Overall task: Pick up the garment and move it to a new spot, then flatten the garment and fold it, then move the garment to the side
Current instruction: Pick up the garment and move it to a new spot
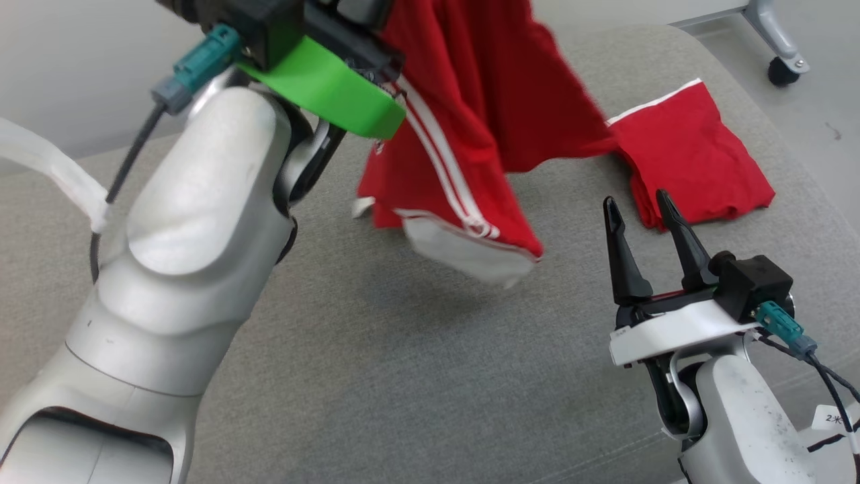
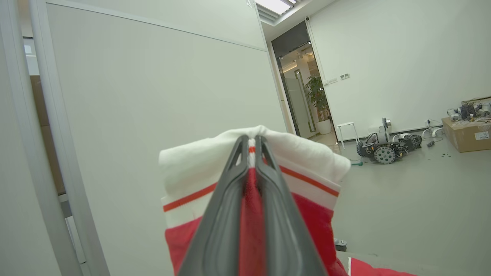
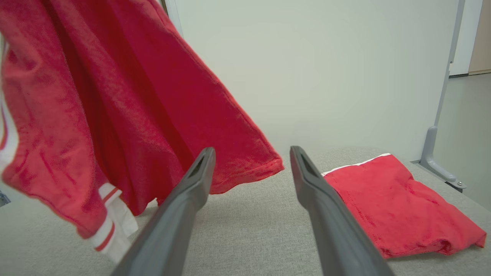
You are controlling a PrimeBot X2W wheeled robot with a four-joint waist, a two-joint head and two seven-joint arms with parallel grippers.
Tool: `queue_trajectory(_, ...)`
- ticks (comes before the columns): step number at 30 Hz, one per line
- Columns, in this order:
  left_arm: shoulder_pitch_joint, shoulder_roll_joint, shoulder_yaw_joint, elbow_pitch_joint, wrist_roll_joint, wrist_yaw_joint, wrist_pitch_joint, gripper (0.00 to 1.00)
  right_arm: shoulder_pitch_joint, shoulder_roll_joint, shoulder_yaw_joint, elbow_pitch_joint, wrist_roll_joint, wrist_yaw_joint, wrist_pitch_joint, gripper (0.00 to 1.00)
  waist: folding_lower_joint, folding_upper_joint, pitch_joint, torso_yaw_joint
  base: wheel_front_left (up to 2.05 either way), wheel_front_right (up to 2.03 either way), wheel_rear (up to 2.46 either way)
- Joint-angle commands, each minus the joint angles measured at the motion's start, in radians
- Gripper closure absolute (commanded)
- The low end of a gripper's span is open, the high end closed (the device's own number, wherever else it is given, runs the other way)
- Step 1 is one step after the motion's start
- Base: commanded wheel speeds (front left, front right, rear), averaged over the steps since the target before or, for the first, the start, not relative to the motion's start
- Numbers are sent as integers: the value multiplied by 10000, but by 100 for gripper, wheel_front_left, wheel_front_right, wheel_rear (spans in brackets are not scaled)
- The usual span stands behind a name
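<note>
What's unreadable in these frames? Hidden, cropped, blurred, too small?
1. Left pincer, shut on the hanging garment: in head view the green bracket and top edge hide the grip.
2. Garment's full shape: bunched, cropped by the left edge in right wrist view, hem blurred in head view.
3. Folded red cloth: its top layer hides what's underneath, head view.
4. Items on the cardboard box, left wrist view: too small.

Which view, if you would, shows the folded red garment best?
Head view: the folded red garment lies almost whole. Right wrist view: a dark finger covers one edge. Left wrist view: just a corner.
</note>
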Motion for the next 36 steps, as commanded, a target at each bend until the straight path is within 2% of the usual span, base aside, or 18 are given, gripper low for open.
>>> queue_trajectory(1,-350,-31,259,-164,-100,19,-90,100,-17,-6,-42,-50,28,-8,-29,0,0,-1,12,-404,0,0,0)
queue_trajectory(4,-553,-78,505,-438,-6,18,-61,100,86,-1,-148,-116,95,-8,-29,0,0,-1,106,-295,0,0,0)
queue_trajectory(9,18,391,346,-381,99,19,-56,100,169,-5,-183,-174,129,-5,-29,0,0,-1,300,177,0,0,0)
queue_trajectory(15,1248,1330,-280,-110,-19,19,-60,100,55,-9,-229,-148,3,-5,-29,0,0,-1,557,919,0,0,0)
queue_trajectory(20,2482,2334,-968,-175,-67,21,-59,100,21,-6,-320,-33,-146,-5,-30,0,0,-1,641,1530,0,0,0)
queue_trajectory(29,5190,3389,-1230,-1276,397,20,-61,100,308,-12,-504,218,-271,-5,-30,0,0,-1,249,2185,0,0,0)
queue_trajectory(35,6476,3922,-2289,-1248,701,20,-61,100,475,-12,-503,439,-320,-5,-30,0,0,-1,-165,2432,0,0,0)
queue_trajectory(36,6704,3974,-2515,-991,597,20,-60,87,481,-12,-483,477,-302,-5,-30,0,0,-1,-256,2446,0,0,0)
